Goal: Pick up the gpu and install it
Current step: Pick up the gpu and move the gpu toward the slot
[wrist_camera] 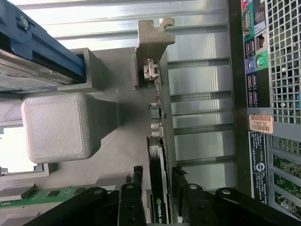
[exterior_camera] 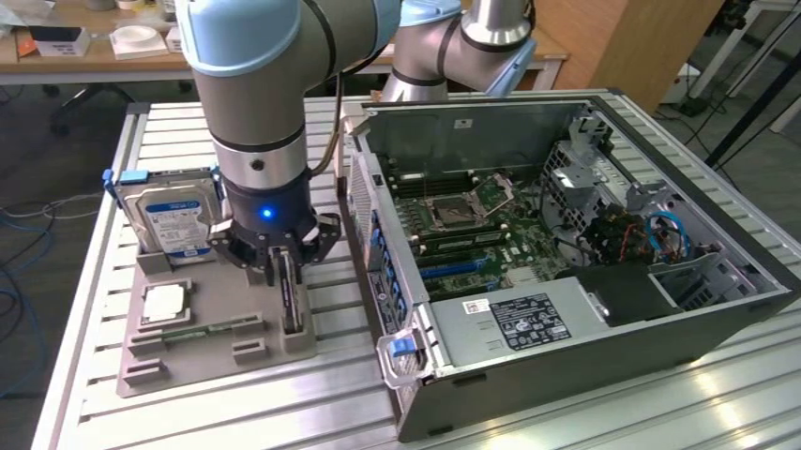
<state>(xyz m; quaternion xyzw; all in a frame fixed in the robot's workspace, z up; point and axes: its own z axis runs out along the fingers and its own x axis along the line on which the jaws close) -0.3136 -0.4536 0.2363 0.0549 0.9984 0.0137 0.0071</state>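
Arm positioned vertically over the tray (exterior_camera: 213, 356) on the tabletop (exterior_camera: 188, 417). Pincer (exterior_camera: 291, 270) lowered onto the gpu (exterior_camera: 295, 302).

The gpu stands on its long edge in a tray slot near the case (exterior_camera: 626, 319), with its thin top edge up so it can be gripped from above.

In the wrist view the fingers (wrist_camera: 136, 190) stand apart, one on each side of the card, with a thin gap on at least one side. Judged to be straddling the card, not clamped. The card sits seated in its slot, not lifted.

Drive (exterior_camera: 175, 211) upright in its own holder, well clear of the pincer.

Case lies on its side, open, with the board (exterior_camera: 501, 234) facing up and reachable from above. No card seen fitted in it.
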